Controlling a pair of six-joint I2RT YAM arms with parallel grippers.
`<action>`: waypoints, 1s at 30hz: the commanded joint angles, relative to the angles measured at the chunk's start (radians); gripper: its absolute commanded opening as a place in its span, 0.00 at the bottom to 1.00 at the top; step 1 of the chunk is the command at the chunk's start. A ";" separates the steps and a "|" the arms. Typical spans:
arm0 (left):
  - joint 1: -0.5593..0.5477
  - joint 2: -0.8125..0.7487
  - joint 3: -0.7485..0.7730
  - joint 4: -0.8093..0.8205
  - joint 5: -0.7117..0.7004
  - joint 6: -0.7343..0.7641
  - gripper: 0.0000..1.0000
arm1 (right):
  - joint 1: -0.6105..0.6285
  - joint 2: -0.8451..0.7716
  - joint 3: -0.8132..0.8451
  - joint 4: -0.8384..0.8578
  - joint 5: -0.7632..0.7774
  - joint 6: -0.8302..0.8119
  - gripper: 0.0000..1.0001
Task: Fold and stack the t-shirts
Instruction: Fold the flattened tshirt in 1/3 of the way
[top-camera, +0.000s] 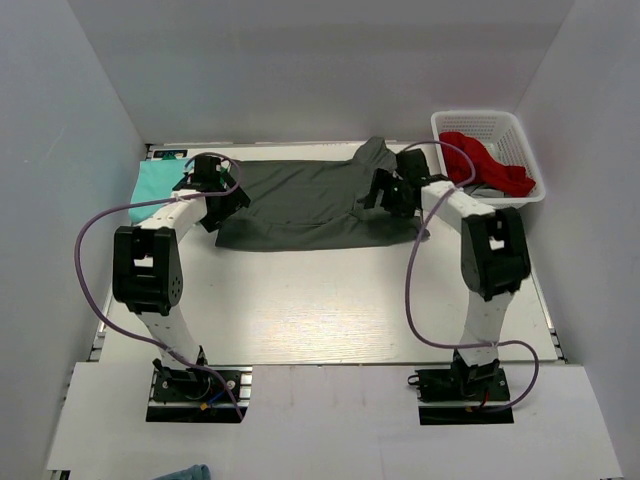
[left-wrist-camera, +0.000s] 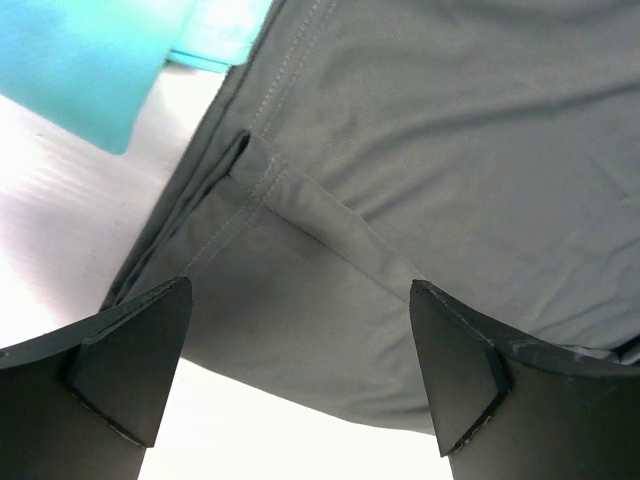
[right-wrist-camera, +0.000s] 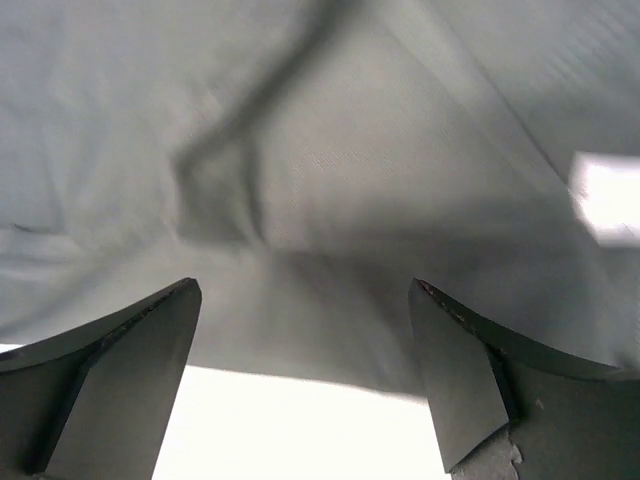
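While gaping empty, hover above near hem of charcoal t-shirt (top-camera: 300, 200) stretched crosswise between left fingers (left-wrist-camera: 130, 360) and right fingers (right-wrist-camera: 120, 370).

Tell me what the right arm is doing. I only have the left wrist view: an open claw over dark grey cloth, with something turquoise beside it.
Observer: The right claw is open too, over the opposite end of the same dark charcoal grey cotton t-shirt, and it grips nothing.
Operator: Any other clothes around?
Observer: A white plastic lattice basket at the far right corner holds a red cloth.
Operator: And the turquoise?
Observer: That is a mint-turquoise cotton t-shirt, lying at the white table's far left edge.
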 joint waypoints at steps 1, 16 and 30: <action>-0.003 -0.015 -0.013 0.050 0.045 0.001 1.00 | -0.014 -0.143 -0.102 -0.068 0.151 -0.010 0.90; 0.006 0.108 -0.083 0.092 0.033 -0.030 1.00 | -0.204 -0.113 -0.378 0.031 -0.027 0.034 0.90; -0.008 -0.141 -0.419 -0.009 -0.064 -0.119 1.00 | -0.211 -0.577 -0.852 -0.057 -0.051 0.170 0.90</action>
